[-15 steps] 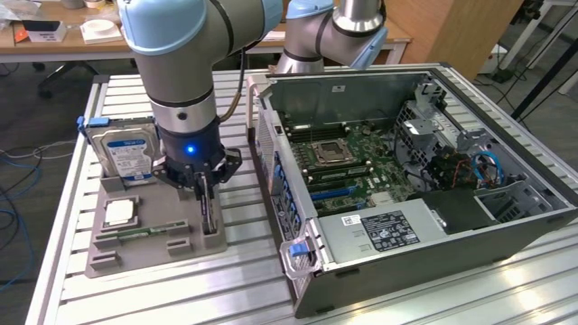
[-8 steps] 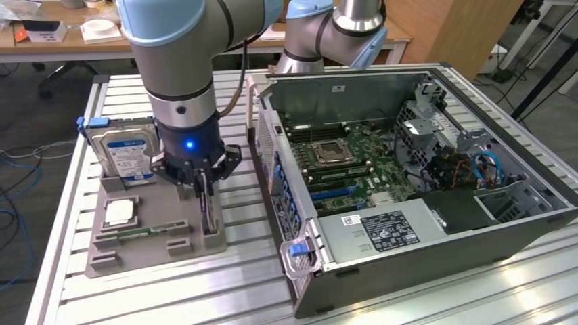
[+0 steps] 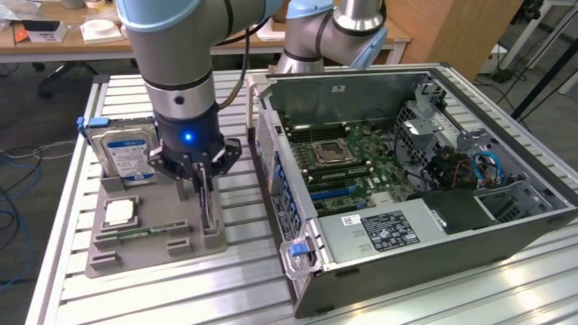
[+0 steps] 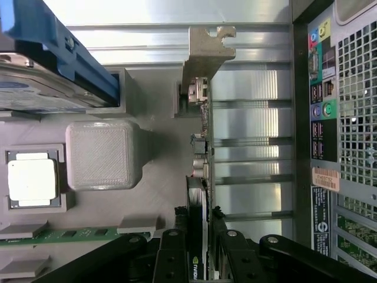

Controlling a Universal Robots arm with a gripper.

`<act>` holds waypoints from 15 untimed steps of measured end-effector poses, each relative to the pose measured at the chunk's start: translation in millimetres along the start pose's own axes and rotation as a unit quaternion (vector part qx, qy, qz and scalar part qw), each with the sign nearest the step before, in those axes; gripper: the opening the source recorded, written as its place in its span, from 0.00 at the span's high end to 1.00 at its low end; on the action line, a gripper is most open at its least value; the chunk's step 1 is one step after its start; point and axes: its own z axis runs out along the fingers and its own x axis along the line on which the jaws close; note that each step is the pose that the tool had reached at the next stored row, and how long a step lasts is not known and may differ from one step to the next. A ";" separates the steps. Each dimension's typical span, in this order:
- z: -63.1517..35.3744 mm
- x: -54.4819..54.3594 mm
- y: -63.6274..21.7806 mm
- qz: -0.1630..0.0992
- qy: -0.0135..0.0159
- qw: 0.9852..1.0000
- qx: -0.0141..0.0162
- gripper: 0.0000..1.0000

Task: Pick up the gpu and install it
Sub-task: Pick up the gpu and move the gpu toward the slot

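Hand (image 3: 204,184) is down low over the grey tray (image 3: 149,203), and its black fingers (image 4: 171,253) sit pinched on either side of the gpu (image 4: 200,183). It's a narrow grip with the card clamped between them. The gpu stands on edge along the side of the tray nearest the open case (image 3: 407,203), with its silver bracket (image 4: 207,50) at the end away from the fingers. Across the tray, the hard drive (image 3: 126,152) stands upright at one end. The cpu (image 3: 120,212) sits in a pocket mid-tray, and the memory stick (image 3: 145,232) stands on its long edge just past it. The tray rests on the slatted counter (image 3: 243,284), and the case is just beside it.
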 end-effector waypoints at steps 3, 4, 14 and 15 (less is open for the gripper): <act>-4.5 -0.2 0.2 0.000 0.000 1.000 0.000 0.74; -5.4 -0.2 0.2 0.000 0.000 1.000 0.000 0.74; -6.2 -0.3 0.4 0.000 0.000 1.000 0.000 0.74; -6.6 -0.3 0.4 0.000 0.000 1.000 0.000 0.74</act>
